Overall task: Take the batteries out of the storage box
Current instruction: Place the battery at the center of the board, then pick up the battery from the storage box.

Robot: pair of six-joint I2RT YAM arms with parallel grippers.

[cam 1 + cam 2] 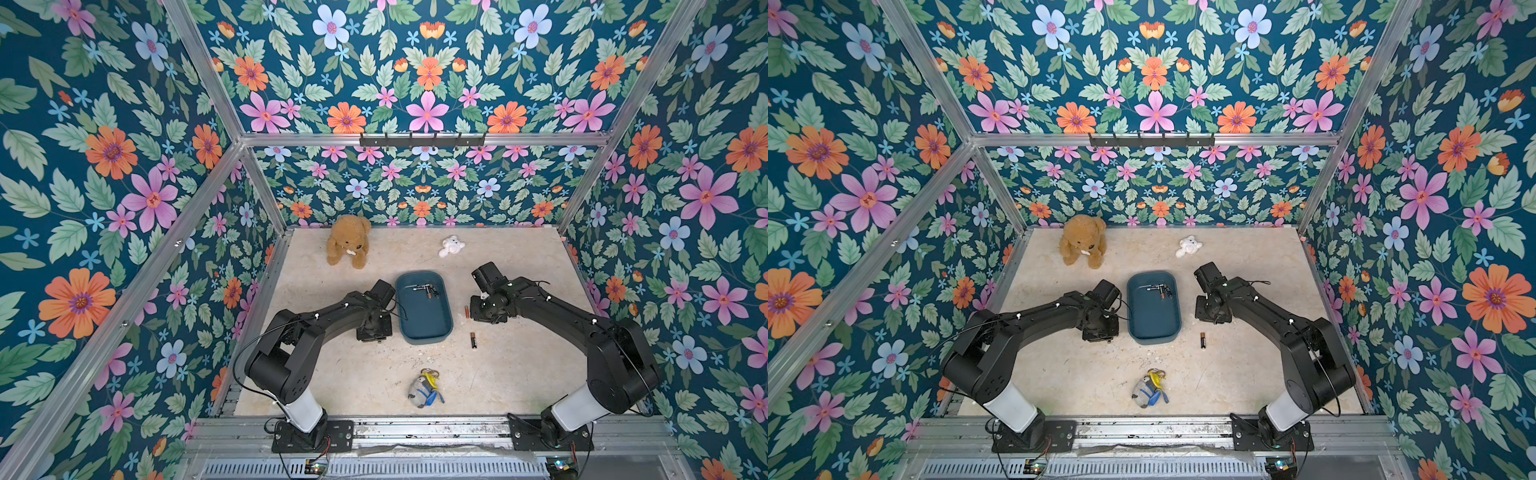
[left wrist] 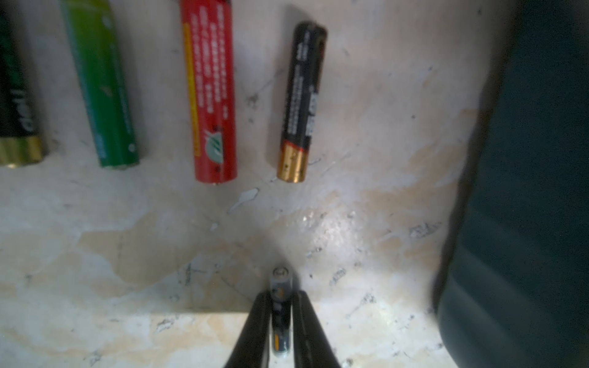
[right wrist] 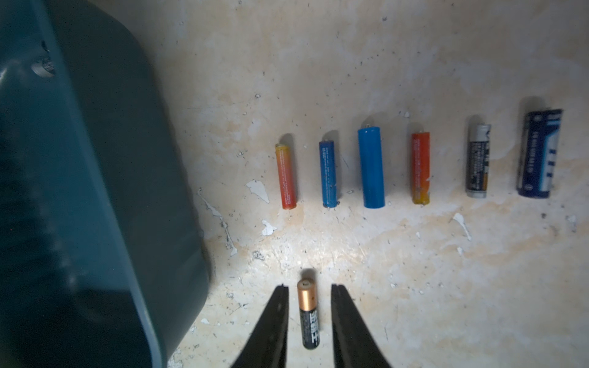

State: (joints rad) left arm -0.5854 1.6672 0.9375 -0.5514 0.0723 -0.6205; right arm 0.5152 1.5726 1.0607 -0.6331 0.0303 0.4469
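The teal storage box [image 1: 424, 328] [image 1: 1154, 328] lies mid-table between my arms, with a few batteries [image 1: 426, 289] at its far end. In the left wrist view my left gripper [image 2: 281, 294] is shut on a slim black battery [image 2: 280, 318], low over the table beside the box [image 2: 535, 191]. Ahead of it lie black-and-gold [image 2: 301, 102], red [image 2: 210, 95] and green [image 2: 102, 86] batteries in a row. My right gripper [image 3: 309, 286] is open astride a black copper-topped battery [image 3: 308, 315] lying on the table, clear of both fingers. Beyond it lies a row of several orange, blue and grey batteries [image 3: 370, 167].
A brown teddy bear [image 1: 348, 245] and a white soft toy [image 1: 451, 246] sit at the back. A small grey, blue and yellow toy [image 1: 424, 389] lies at the front. One black battery [image 1: 473, 340] lies right of the box. Flowered walls close in three sides.
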